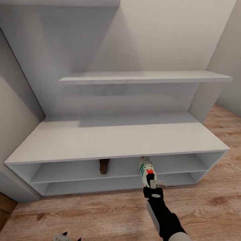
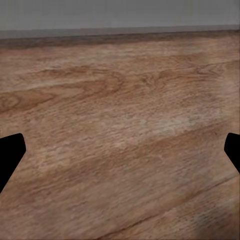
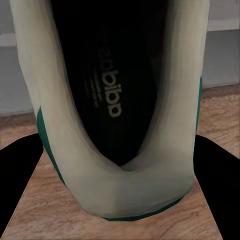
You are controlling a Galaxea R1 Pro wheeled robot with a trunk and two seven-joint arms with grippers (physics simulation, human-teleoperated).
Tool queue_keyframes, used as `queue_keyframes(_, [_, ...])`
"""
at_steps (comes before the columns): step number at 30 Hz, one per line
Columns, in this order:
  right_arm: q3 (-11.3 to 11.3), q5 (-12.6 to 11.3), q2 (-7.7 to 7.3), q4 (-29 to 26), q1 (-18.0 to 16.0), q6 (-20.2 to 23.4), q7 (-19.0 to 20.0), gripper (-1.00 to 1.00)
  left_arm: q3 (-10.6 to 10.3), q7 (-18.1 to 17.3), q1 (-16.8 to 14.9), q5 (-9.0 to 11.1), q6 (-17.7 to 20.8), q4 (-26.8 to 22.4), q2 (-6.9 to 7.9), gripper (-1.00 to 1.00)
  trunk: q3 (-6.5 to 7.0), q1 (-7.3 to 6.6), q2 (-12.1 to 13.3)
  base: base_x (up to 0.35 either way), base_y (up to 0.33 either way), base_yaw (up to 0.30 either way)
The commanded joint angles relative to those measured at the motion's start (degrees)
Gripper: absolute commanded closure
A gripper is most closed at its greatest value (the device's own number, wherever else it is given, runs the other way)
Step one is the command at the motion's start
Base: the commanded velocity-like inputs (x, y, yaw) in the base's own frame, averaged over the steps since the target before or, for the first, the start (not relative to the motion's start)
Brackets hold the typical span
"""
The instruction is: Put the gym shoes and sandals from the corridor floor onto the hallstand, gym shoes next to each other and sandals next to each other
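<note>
Nearest, the left gripper (image 2: 120, 155) hangs over bare corridor floor (image 2: 120, 100), its fingers spread wide apart. The right gripper (image 1: 153, 187) is clamped on the heel of one gym shoe (image 1: 146, 169), whose toe pokes into the upper shelf of the hallstand (image 1: 113, 140). Farther in, one brown sandal (image 1: 104, 166) sits on that shelf, mostly hidden under the top.

My shoe-laden claw (image 1: 151, 184) meets the rack's (image 1: 117, 140) upper shelf mid-frame; sandal (image 1: 104, 165) left, open bays between and right.
</note>
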Motion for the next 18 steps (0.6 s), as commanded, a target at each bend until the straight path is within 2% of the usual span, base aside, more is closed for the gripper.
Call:
queue_keyframes(1, [0.0, 0.5, 0.01, -0.1, 0.0, 0.5, -0.1, 1.00, 0.1, -0.5, 0.0, 0.5, 0.1, 0.1, -0.01, -1.00, -0.05, 0.00, 0.0, 0.100, 0.060, 0.000])
queue_keyframes(7, [0.0, 0.5, 0.01, -0.1, 0.0, 0.5, -0.1, 1.00, 0.1, -0.6, 0.0, 0.4, 0.2, 0.1, -0.04, -1.00, -0.05, 0.00, 0.0, 0.041, 0.021, 0.000])
queue_keyframes(12, [0.0, 0.5, 0.01, -0.1, 0.0, 0.5, -0.1, 1.00, 0.1, -0.6, 0.0, 0.4, 0.2, 0.1, -0.09, -1.00, -0.05, 0.00, 0.0, 0.199, 0.001, 0.000])
queue_keyframes(18, [0.0, 0.5, 0.01, -0.2, 0.0, 0.5, -0.1, 1.00, 0.1, -0.6, 0.0, 0.4, 0.2, 0.1, -0.03, -1.00, -0.05, 0.00, 0.0, 0.046, 0.000, 0.000])
